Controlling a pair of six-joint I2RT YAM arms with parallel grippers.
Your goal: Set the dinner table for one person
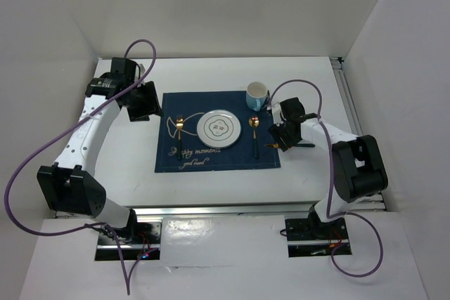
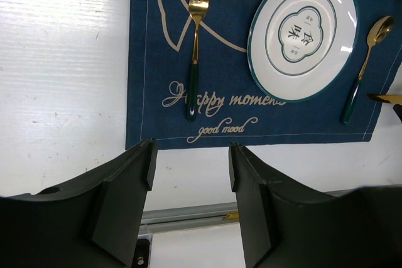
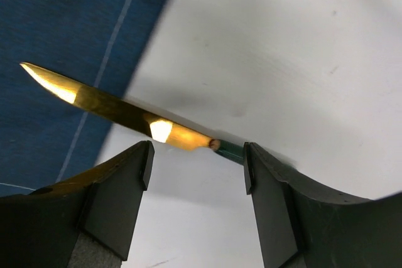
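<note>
The white dinner table carries a dark blue placemat. On the mat lie a white plate, a gold fork to its left and a gold spoon to its right. A cup stands at the mat's far right corner. A gold knife with a green handle lies on the table across the mat's right edge. My right gripper is open just above its handle, not gripping it. My left gripper is open and empty, over bare table off the mat's far left corner.
A silver rail runs along the table's near edge, and another rail along the right side. White walls close in the back and both sides. The knife's gold tip also shows at the right edge of the left wrist view.
</note>
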